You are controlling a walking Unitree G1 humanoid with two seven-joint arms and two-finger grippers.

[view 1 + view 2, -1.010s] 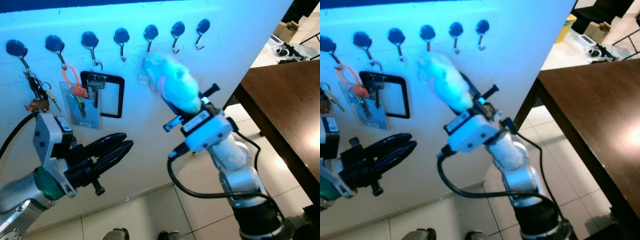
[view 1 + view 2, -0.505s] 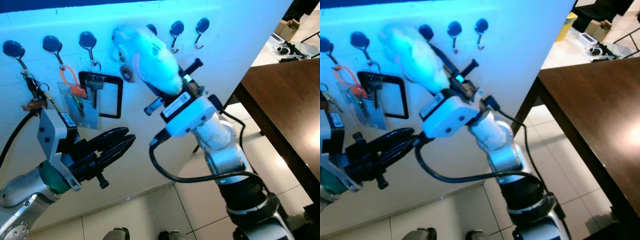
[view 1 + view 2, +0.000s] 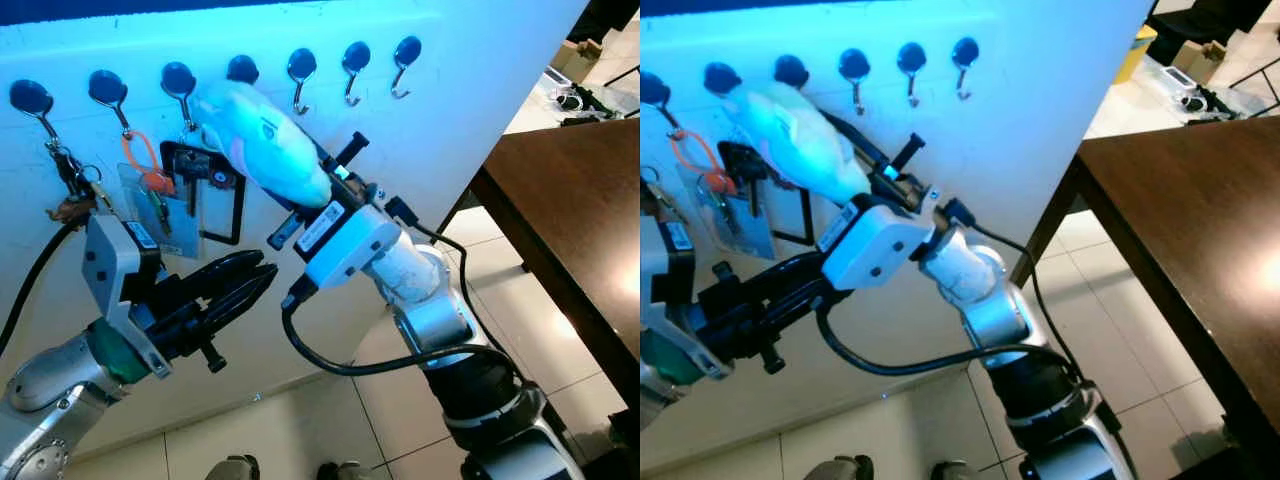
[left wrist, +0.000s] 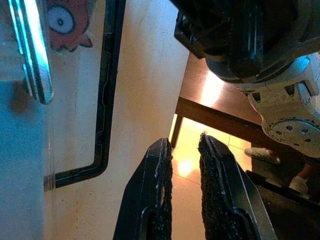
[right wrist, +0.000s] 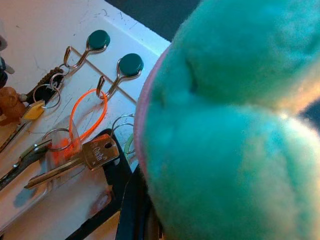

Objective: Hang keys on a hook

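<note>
Nearest me, at the lower left of the head view, I am holding my left gripper (image 3: pixel 235 290) idle, its two long black fingers nearly together with a thin gap between them and nothing inside.

Further out, in the middle of the frame, I am moving my right gripper (image 3: pixel 318 180) left along the white board (image 3: pixel 470 90). It is clamping the fluffy pale plush toy keychain (image 3: pixel 262 142), which is sitting in the upper middle of the frame, right against the row of dark round-capped metal hooks (image 3: pixel 300 68). The plush is hiding its own key ring, so I cannot tell whether the ring is catching a hook.

I am judging the job as unfinished: the carrying is done, while hooking and letting go are left.

Farthest, at the upper left, an orange loop with a silver key (image 5: pixel 82 157) and a black-framed card holder (image 3: pixel 232 200) are hanging already.
</note>
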